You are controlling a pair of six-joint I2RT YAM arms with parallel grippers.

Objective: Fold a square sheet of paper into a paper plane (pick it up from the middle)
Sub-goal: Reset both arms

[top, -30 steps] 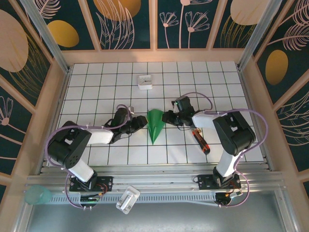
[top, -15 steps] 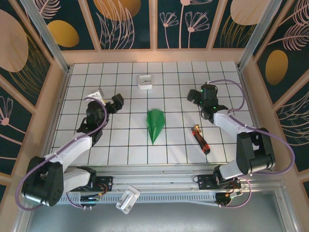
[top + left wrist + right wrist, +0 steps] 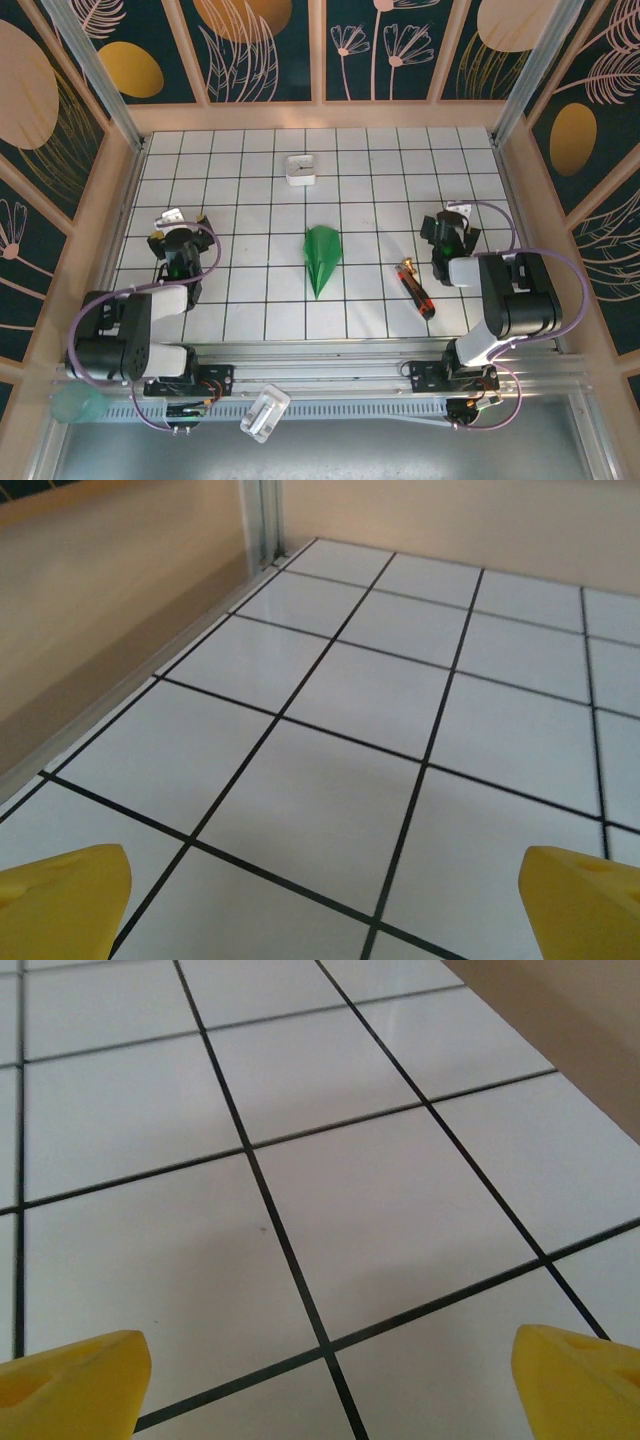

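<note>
1 green paper plane (image 3: 321, 258), flat at the middle of the table (image 3: 250, 190), tip toward my bases; my left jaws and right jaws both spread apart, empty, well off to either side.

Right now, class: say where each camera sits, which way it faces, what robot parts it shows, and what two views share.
Top external: above and behind the bases, looking down on the tiled table, the paper plane, the left arm and right arm.
Left wrist: on the left arm, low, facing the far-left corner; left yellow fingertips, jaws wide apart.
Right wrist: on the right arm, low, facing tiles beside the right wall; right yellow fingertips, jaws wide apart.
Shared: both wrist views show white tiles.
</note>
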